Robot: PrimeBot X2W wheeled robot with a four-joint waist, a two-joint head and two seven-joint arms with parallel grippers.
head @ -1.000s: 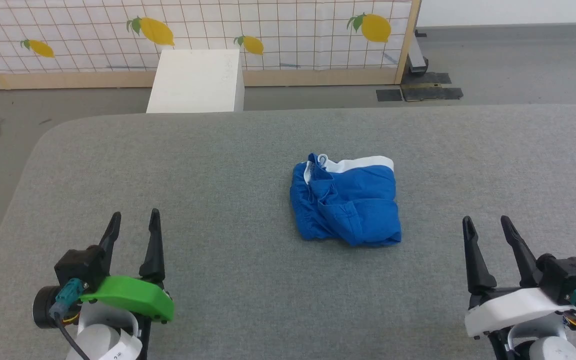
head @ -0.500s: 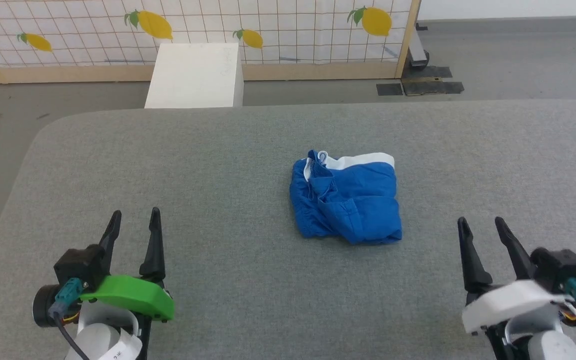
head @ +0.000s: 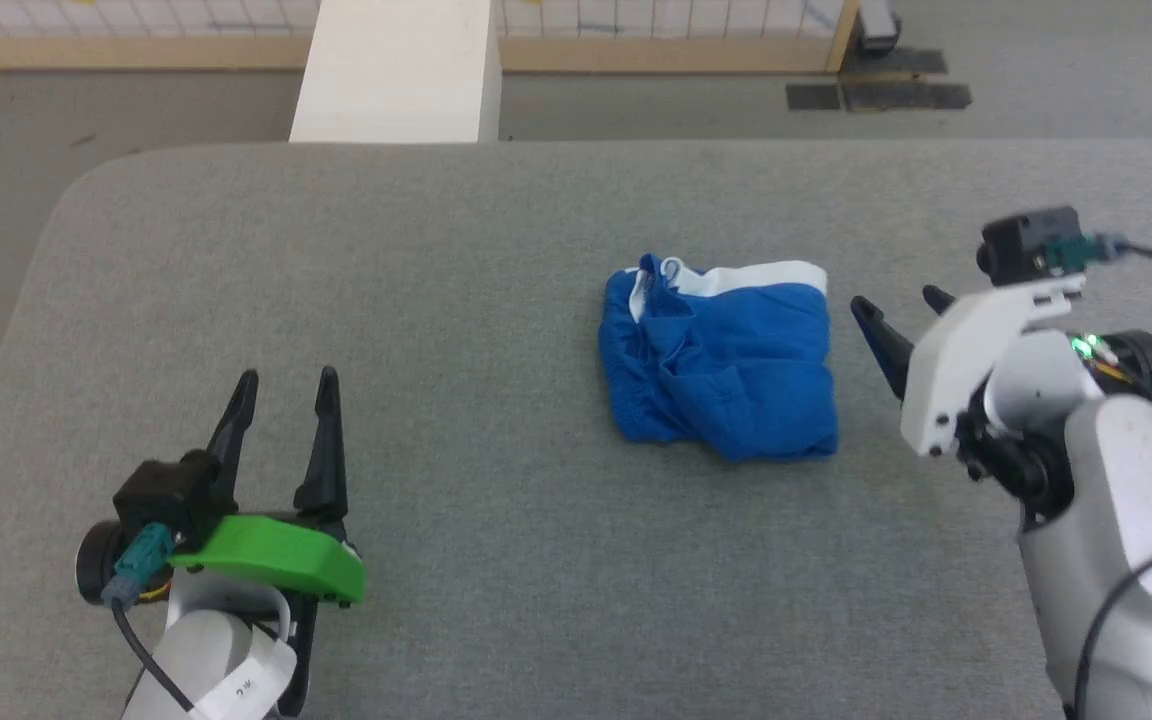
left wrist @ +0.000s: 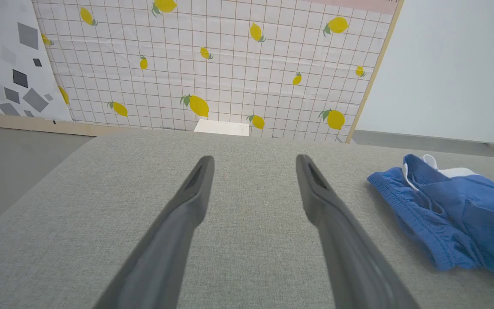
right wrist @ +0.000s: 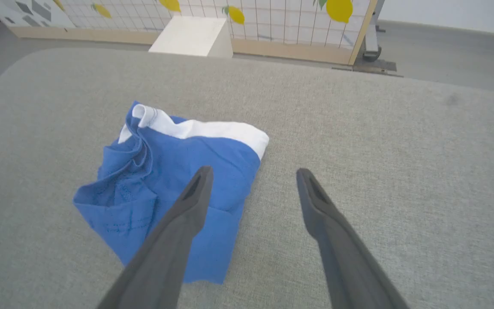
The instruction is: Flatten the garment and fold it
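Garment [head: 721,375]: crumpled blue heap on bench [head: 386,280]. My right gripper [head: 893,298] beside it, open, empty; my left gripper [head: 288,376] likewise.

1. I see the garment [head: 721,370] bunched on the grey surface [head: 496,280], with a white band along its far edge.
2. My right hand [head: 892,298] is just right of the garment, fingers spread.
3. My left hand [head: 288,373] is well left of it, fingers apart.

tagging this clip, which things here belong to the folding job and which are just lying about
Job:
garment, crumpled on the table
left gripper, open
right gripper, open, beside the garment

Lying about:
white box
lemon screen
dark floor plates
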